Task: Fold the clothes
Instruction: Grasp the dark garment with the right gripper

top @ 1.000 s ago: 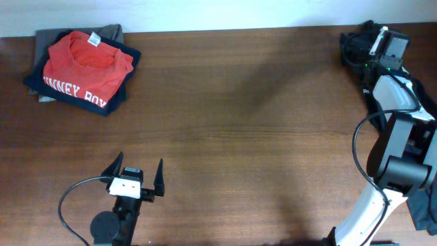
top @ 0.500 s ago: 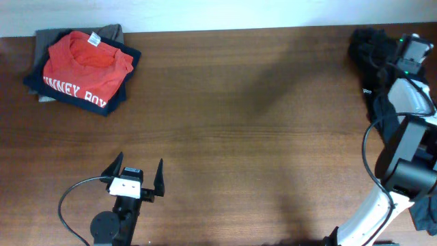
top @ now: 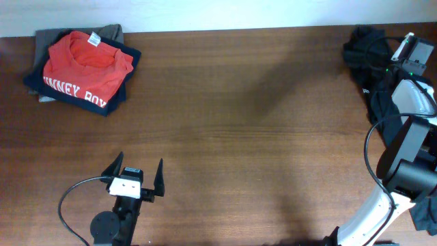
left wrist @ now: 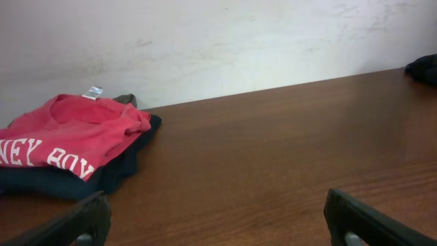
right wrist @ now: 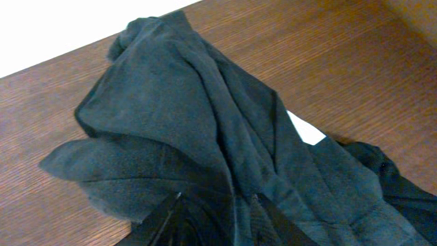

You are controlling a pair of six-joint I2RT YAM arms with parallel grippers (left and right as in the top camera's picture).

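Note:
A crumpled dark garment (top: 365, 48) lies at the table's far right corner; it fills the right wrist view (right wrist: 177, 102) and shows a white label (right wrist: 304, 130). My right gripper (top: 412, 51) is over it, its fingers (right wrist: 213, 205) partly open. A folded stack topped by a red shirt (top: 85, 61) sits at the far left, also in the left wrist view (left wrist: 61, 140). My left gripper (top: 140, 176) is open and empty near the front edge, its fingers (left wrist: 218, 219) wide apart above bare wood.
The brown wooden table (top: 239, 137) ends at a white wall at the back. More dark cloth (top: 425, 212) hangs at the right edge beside the right arm's base. The dark garment's edge shows in the left wrist view (left wrist: 425, 68).
My right gripper has moved right toward the table's corner over the dark garment, which has shifted slightly with it. The left arm has not moved.

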